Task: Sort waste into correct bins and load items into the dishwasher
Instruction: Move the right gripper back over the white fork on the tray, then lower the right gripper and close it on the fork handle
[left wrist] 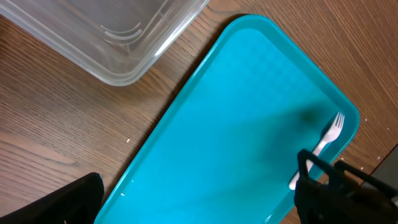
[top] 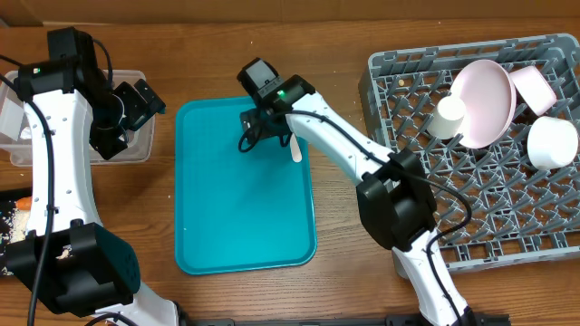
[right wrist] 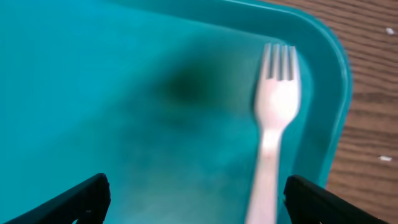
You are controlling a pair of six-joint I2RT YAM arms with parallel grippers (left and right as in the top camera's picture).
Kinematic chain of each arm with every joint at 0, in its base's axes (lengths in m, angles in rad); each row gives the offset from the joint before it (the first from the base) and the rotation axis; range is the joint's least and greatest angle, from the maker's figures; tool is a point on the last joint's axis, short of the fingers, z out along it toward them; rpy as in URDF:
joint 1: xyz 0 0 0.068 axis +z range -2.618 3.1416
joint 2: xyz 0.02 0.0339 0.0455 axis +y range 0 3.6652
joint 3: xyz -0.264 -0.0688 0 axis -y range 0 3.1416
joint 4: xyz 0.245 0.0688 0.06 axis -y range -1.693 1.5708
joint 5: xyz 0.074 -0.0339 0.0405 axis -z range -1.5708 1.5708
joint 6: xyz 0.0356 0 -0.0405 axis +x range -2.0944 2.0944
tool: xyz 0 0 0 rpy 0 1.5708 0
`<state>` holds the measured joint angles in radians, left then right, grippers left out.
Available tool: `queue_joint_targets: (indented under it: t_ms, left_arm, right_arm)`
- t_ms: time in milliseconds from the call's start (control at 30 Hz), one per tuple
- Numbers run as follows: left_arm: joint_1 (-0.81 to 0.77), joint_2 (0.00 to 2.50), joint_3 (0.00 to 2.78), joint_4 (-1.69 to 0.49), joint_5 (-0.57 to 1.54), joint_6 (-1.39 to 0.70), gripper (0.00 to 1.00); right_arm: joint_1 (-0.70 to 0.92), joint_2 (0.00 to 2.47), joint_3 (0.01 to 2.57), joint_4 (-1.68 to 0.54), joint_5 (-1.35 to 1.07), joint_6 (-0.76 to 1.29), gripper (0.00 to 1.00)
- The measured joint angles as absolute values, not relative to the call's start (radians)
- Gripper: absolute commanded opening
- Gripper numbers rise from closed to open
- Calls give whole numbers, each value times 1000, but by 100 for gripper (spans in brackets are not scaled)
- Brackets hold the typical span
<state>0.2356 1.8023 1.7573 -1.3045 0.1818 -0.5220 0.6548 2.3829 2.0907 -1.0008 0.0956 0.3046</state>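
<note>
A white plastic fork (top: pixel 295 148) lies in the far right corner of the teal serving tray (top: pixel 240 226). My right gripper (top: pixel 256 127) hangs open just above the tray. In the right wrist view the fork (right wrist: pixel 273 118) lies between the fingers (right wrist: pixel 199 205), close to the right one, untouched. My left gripper (top: pixel 136 104) is open and empty over the clear tub (top: pixel 136 145). The left wrist view shows the tub (left wrist: pixel 124 43), the fork (left wrist: pixel 326 140) and the open fingers (left wrist: pixel 199 211). The grey dish rack (top: pixel 426 163) holds a pink plate (top: pixel 485 104), a pink bowl (top: pixel 535 88), a white bowl (top: pixel 551 142) and a small cup (top: pixel 448 116).
White crumpled paper (top: pixel 13 122) shows at the tub's left end. The black tray (top: pixel 11 195) sits at the left edge with pale food scraps (top: pixel 14 226) and something orange (top: pixel 24 205). Bare wood separates tub, teal tray and rack.
</note>
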Motion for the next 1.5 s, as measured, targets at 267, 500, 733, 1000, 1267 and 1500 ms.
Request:
queue_joint_targets:
  t_ms: [267,500,733,1000,1267,1500]
  left_arm:
    - [236,1802,1757,-1304,182,-522,100]
    - [236,1802,1758,-1304,182,-522,100]
    - [236,1802,1758,-1304,182,-522,100]
    - [236,1802,1758,-1304,181,-522,100]
    - [236,1802,1758,-1304,182,-522,100]
    - [236,1802,1759,-1304,182,-522,100]
  right_arm:
    - [613,2399,2090,-920,110,284,92]
    - [613,2439,2090,-886,108,278,92]
    - [613,2463,2090,-874,108,266,86]
    - [616,2479,2091,-868,116,258,72]
    - [616,2480,2091,-880,121,257,56]
    - [616,2480,2091,-884,126,258,48]
